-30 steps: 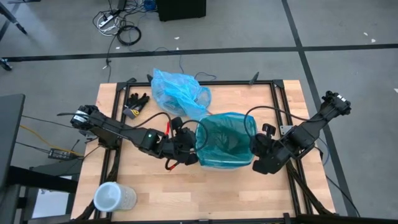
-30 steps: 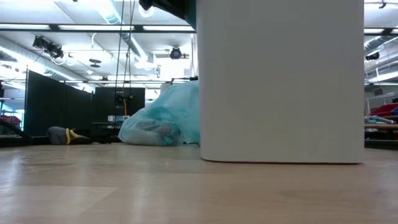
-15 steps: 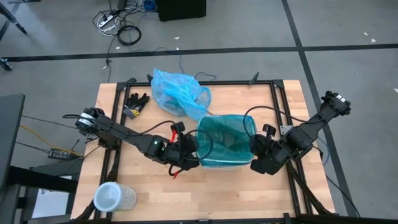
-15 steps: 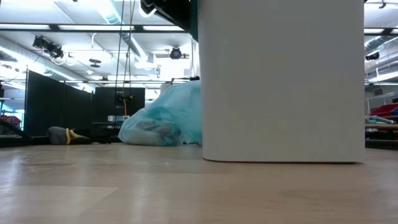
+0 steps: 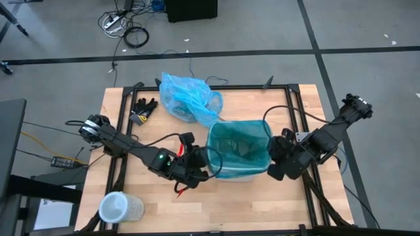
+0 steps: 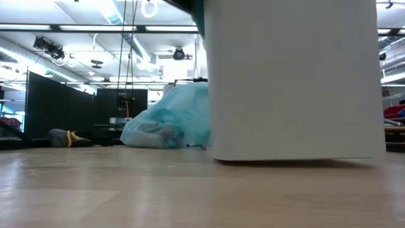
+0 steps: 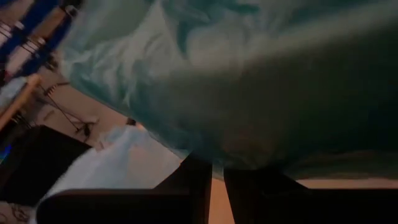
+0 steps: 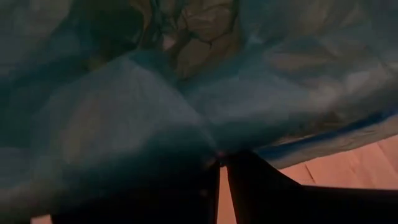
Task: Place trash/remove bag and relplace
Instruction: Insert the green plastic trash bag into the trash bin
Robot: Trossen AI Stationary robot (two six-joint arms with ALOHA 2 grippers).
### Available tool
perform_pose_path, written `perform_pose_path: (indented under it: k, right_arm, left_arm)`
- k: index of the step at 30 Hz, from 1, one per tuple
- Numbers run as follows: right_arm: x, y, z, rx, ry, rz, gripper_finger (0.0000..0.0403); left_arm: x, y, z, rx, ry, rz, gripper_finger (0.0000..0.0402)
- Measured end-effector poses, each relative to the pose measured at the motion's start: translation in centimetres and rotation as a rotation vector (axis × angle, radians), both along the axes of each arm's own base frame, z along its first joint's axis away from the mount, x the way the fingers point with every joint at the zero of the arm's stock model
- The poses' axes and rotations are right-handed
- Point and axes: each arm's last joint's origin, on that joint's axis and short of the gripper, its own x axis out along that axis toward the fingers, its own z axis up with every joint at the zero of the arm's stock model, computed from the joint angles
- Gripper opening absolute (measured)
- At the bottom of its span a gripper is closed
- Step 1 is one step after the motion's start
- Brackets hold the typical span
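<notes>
A white bin (image 6: 297, 82) stands mid-table, lined with a darker teal-green plastic bag (image 5: 239, 149) whose mouth is spread open over the rim. My left gripper (image 5: 209, 169) is at the bin's near left corner and my right gripper (image 5: 273, 168) at its near right side, each shut on that teal plastic. The bag (image 5: 189, 97), light blue and full, lies on its side on the table beyond the bin, also in the low view (image 6: 166, 123). Dim grey shapes of trash (image 6: 158, 131) show through its wall. My left gripper pinches the teal bag's rim (image 7: 214, 155) between its two fingers, coming from the table's left and slanting down. The plastic spreads away from the fingers in stretched folds. My right gripper pinches a gathered fold of the teal bag's rim (image 8: 214, 152) between its two fingers, slanting down from the table's right. The plastic fans out from the fingertips over the bin's side.
Black gloves (image 5: 144, 107) lie at the far left of the table. A clear round container (image 5: 119, 208) stands at the near left corner. Dark frame rails (image 5: 292, 98) run along the table's sides. Bare wood lies in front of the bin.
My left gripper has gone toward the table's near edge along the bin's left side, rolling as it went, and keeps its hold on the teal plastic. The bag's mouth has gone from rounded to squarer. The bin has slid slightly toward the table's right edge.
</notes>
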Motion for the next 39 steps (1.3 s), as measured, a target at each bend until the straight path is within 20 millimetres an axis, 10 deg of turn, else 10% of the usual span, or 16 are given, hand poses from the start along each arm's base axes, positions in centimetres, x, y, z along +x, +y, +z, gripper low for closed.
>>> perform_pose_path:
  k: [21, 39]
  right_arm:
    - [-1.3, -0.8, 1.0, 0.067, -0.001, 0.033, 0.0171]
    - [-2.1, -0.8, 1.4, 0.076, -0.021, 0.046, 0.0205]
  left_arm:
    - [-0.6, -0.8, 2.0, 0.044, 0.003, -0.102, 0.0047]
    - [-0.9, -1.2, 2.3, -0.07, 0.117, -0.376, 0.005]
